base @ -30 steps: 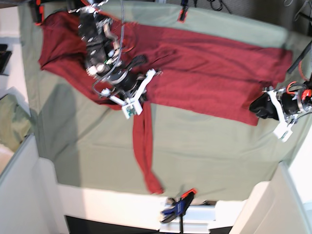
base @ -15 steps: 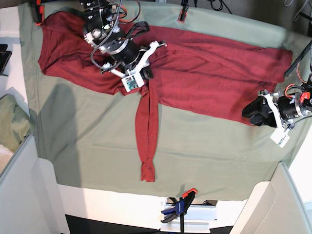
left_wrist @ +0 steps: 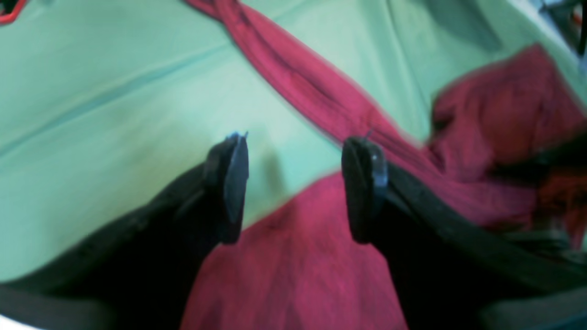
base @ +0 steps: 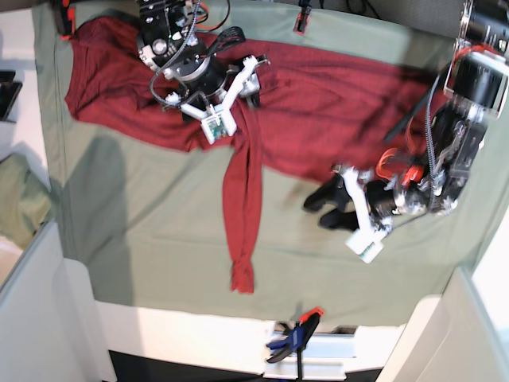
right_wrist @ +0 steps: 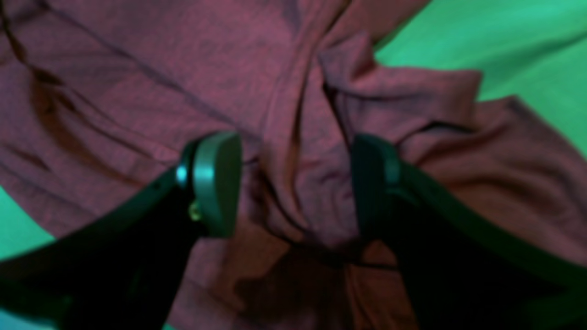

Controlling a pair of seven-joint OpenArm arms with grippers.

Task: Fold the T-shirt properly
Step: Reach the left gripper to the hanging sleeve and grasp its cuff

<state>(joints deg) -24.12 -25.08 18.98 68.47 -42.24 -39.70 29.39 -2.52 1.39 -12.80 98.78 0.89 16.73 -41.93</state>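
T-shirt [base: 318, 103] spread out on the table cloth [base: 143, 207], both pincers wide apart and holding nothing.

Right gripper [right_wrist: 293, 183] hangs over bunched maroon folds, fabric showing between its spread jaws but not pinched. Left gripper [left_wrist: 296, 183] gapes above the shirt's lower edge, straddling hem and green cloth. Outward from there: one sleeve [base: 242, 215] trails straight down toward the near table edge, and a blue clamp [base: 290, 338] sits at that edge.
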